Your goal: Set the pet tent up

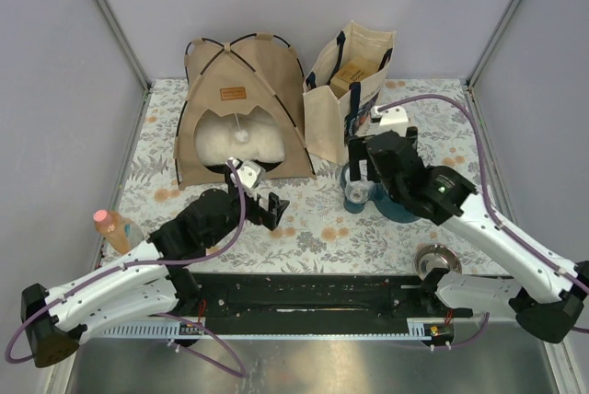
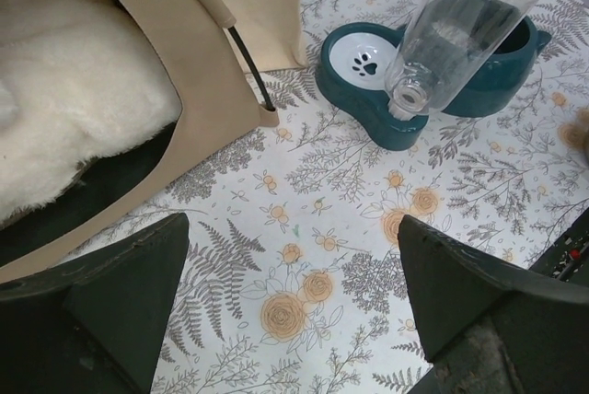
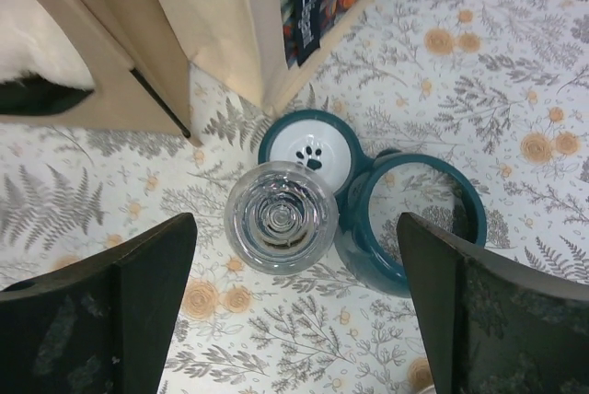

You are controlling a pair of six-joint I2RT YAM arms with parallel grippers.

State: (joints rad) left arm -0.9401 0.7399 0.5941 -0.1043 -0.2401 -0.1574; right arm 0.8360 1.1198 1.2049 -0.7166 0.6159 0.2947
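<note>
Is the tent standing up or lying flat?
Standing up. Black poles hold the tent in a dome, and the pillow sits inside.

Items counted on the table:
- one pet tent
- one white pillow
- one tote bag
- one teal feeder base
- one clear bottle
- one metal bowl
- one pink-capped bottle

Robot arms: two, a left arm and a right arm.
</note>
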